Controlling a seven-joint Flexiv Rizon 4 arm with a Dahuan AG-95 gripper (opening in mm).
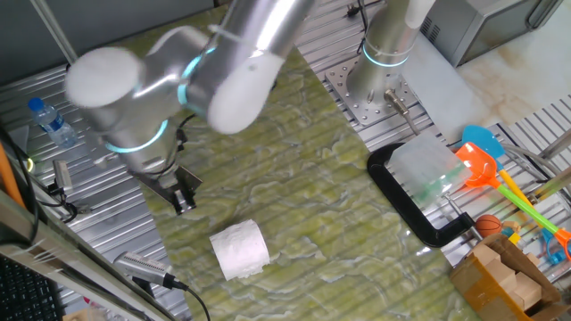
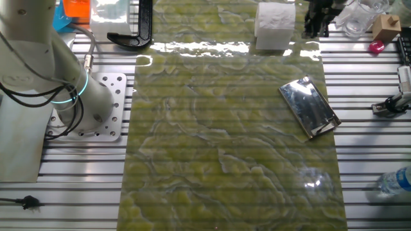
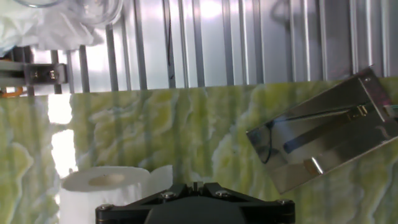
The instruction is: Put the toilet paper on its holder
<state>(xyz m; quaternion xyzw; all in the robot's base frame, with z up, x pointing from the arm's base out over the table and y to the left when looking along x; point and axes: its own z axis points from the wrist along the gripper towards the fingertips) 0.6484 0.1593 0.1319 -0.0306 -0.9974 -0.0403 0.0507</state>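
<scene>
The toilet paper point(image 1: 239, 250) is a white embossed roll lying on its side on the green mat, also seen as the roll point(image 2: 275, 25) at the mat's far edge and the roll point(image 3: 102, 190) at the lower left of the hand view. The holder point(image 2: 309, 107), a shiny dark metal plate with a thin rod, lies flat on the mat; the holder point(image 3: 329, 140) shows at the right of the hand view, and the arm hides it in the one fixed view. My gripper point(image 1: 183, 198) hovers beside the roll, apart from it. Its jaws point(image 3: 195, 185) meet at the tips with nothing between them.
A big black C-clamp point(image 1: 419, 214) lies at the mat's edge next to a clear plastic box point(image 1: 426, 169). A water bottle point(image 1: 53, 123) rests on the slatted table. Coloured toys point(image 1: 486, 160) and a cardboard box point(image 1: 504, 276) sit at the right. The arm's base point(image 2: 64, 96) stands left.
</scene>
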